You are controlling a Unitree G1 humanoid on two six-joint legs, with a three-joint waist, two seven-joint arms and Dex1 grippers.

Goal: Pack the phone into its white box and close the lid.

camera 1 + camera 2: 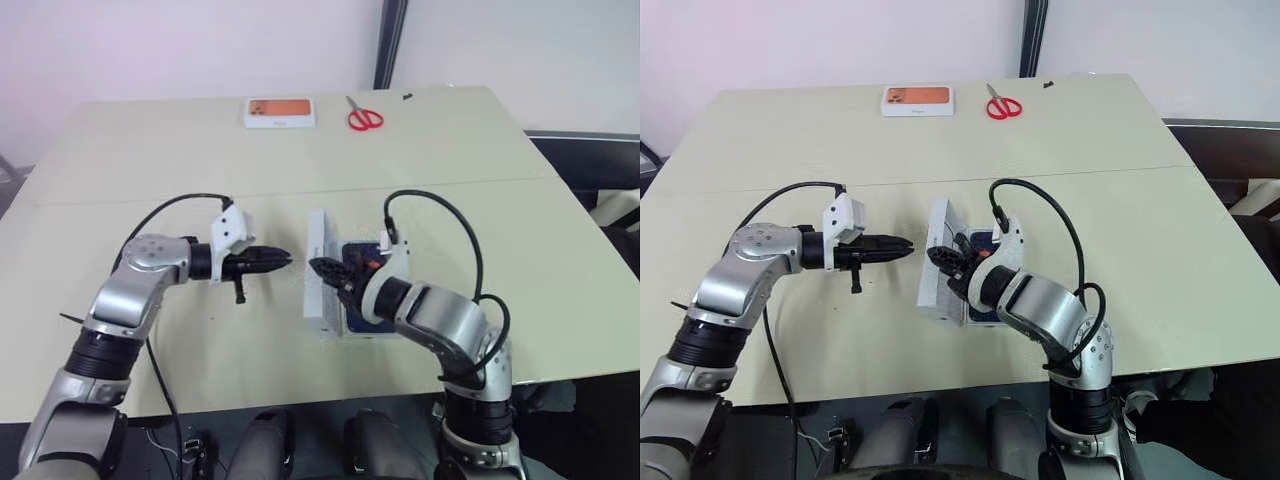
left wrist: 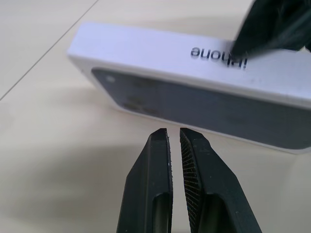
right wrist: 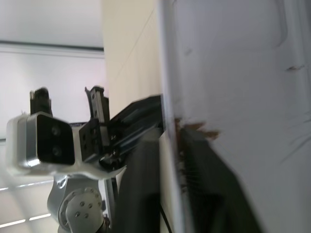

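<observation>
Lid [image 1: 316,275] stands on edge at table [image 1: 140,150] centre, our right gripper [image 1: 330,273] pinching its thin wall — light, stiff, slick, so we grip mid-wall. Left gripper [image 1: 283,260], closed and empty, hovers at nine o'clock; phone [image 1: 354,255] lies boxed at three.

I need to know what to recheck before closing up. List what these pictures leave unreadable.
- The phone: in the eye views, mostly covered by the right gripper and its arm; how it lies cannot be told.
- The lid: in the right wrist view, a blurred white surface too close to read; in the left wrist view, its end is cut off by the picture's edge.
- The orange-topped box: in the eye views, print too small.
</observation>
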